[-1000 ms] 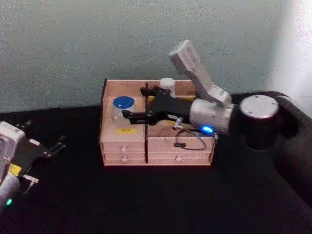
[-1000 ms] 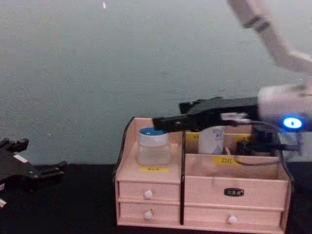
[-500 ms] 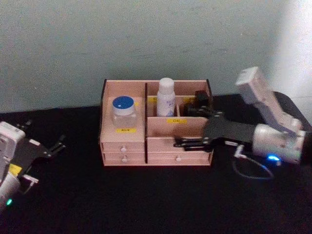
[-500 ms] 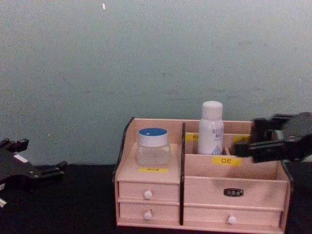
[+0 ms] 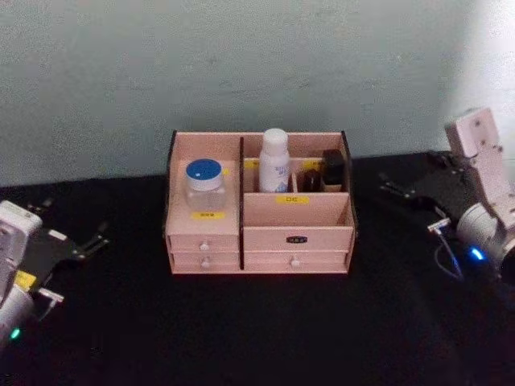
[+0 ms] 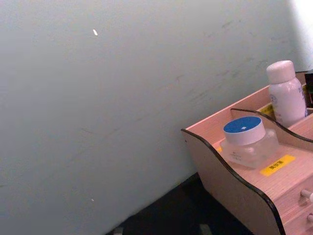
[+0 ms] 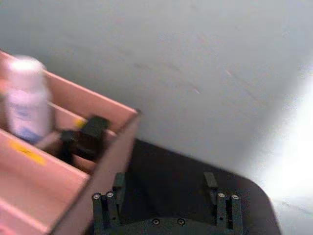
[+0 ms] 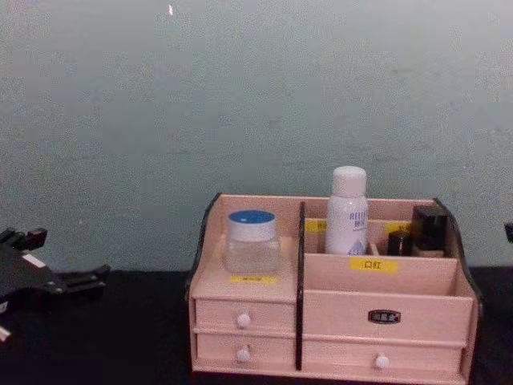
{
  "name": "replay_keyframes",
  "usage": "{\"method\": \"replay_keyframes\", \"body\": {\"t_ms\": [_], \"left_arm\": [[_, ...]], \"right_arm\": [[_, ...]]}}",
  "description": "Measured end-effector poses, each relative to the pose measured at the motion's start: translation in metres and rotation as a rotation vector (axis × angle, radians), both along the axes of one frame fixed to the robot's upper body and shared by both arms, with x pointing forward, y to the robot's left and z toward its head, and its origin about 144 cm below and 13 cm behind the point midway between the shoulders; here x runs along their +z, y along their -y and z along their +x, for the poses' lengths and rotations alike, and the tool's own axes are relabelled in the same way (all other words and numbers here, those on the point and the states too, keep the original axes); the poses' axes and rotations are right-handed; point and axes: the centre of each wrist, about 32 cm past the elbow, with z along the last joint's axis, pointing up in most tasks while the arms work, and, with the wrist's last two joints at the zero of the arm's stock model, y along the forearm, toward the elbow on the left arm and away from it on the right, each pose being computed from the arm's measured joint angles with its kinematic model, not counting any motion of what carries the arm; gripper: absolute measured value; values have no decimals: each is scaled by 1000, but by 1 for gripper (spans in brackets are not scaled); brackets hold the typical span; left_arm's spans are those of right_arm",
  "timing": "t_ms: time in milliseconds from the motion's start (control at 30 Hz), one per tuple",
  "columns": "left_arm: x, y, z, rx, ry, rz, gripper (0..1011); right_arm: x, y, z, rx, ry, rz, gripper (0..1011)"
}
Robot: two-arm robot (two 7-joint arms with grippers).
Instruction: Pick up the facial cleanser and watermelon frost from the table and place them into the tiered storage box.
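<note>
**Bottle and jar both inside the organizer**

On the black bench (image 5: pixel 257 330) stands the tiered storage box (image 5: pixel 298 211), a pale pinkish wooden organizer with dark side edges, yellow labels and three white-knobbed drawers. Its left compartment holds the watermelon frost (image 5: pixel 203 184), a squat clear jar with a flat blue lid. Upright in the rear compartment right of the centre divider is the facial cleanser (image 5: pixel 273 161), a tall white bottle with rounded cap and pale blue print too small to read. Small black containers (image 8: pixel 421 229) sit beside it. The left end effector (image 5: pixel 76 248) rests at the bench's left edge, and it is open. The right end effector (image 7: pixel 166 191), right of the box, has its fingers spread, holding nothing.
</note>
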Motion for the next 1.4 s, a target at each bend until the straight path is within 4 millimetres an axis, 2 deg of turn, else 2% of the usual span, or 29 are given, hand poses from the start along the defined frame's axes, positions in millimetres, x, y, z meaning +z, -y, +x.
{"method": "replay_keyframes", "body": {"t_ms": [100,333,567,1400], "left_arm": [[0,0,0,0,0,0,1001],[0,0,0,0,0,0,1001],[0,0,0,0,0,0,1001],[0,0,0,0,0,0,1001]], "right_arm": [[-17,-12,3,-83,-7,-57,1002],[-43,-30,4,-122,-29,-133,1003],[-58,-34,7,-140,-70,-150,1003],[-56,-34,7,-136,-63,-150,1003]]}}
